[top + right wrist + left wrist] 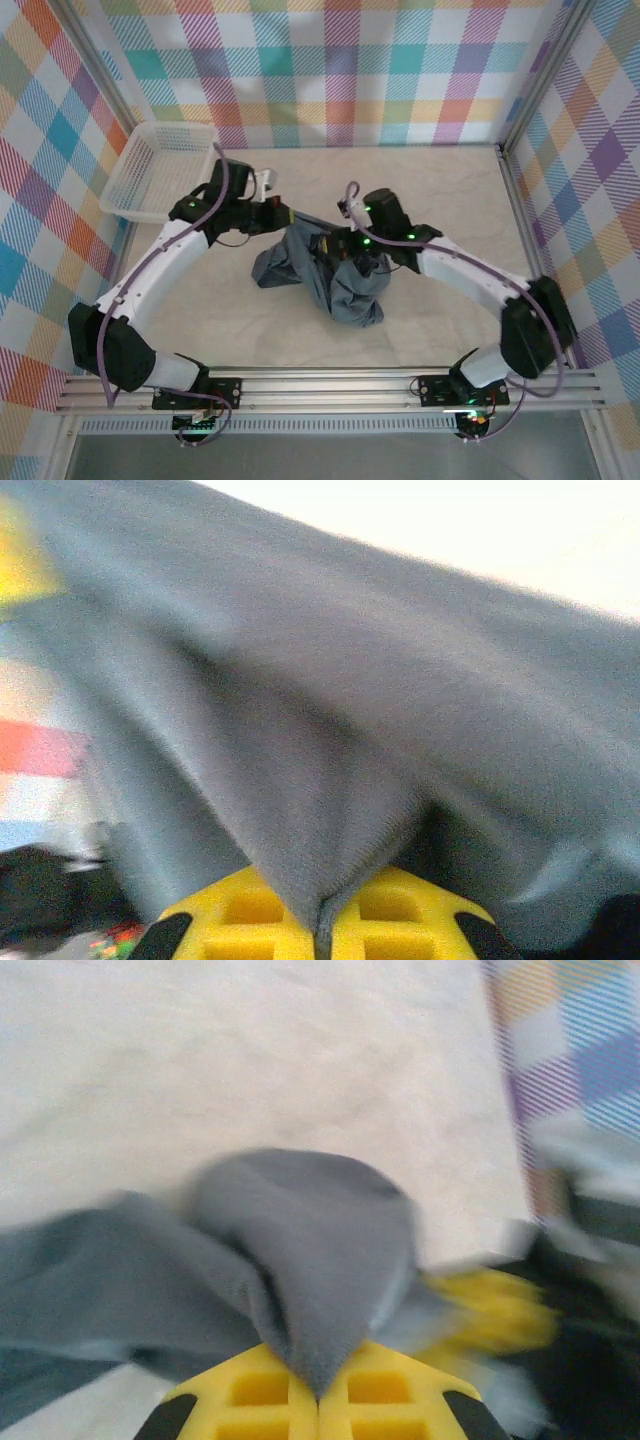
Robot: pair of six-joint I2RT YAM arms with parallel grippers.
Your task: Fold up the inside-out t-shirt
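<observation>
The inside-out t-shirt (330,270) is a slate blue-grey bundle hanging crumpled between both arms at the middle of the table, its lower folds resting on the surface. My left gripper (288,222) is shut on the t-shirt's upper left part; in the left wrist view a fold of the t-shirt (320,1260) is pinched between the yellow fingers (260,1390). My right gripper (345,245) is shut on the t-shirt's upper right part; in the right wrist view the t-shirt cloth (330,760) runs down into the closed yellow fingers (400,910).
A white mesh basket (165,170) sits at the back left of the marble-look table (440,190). Checked walls close in the back and sides. The aluminium rail (330,385) runs along the near edge.
</observation>
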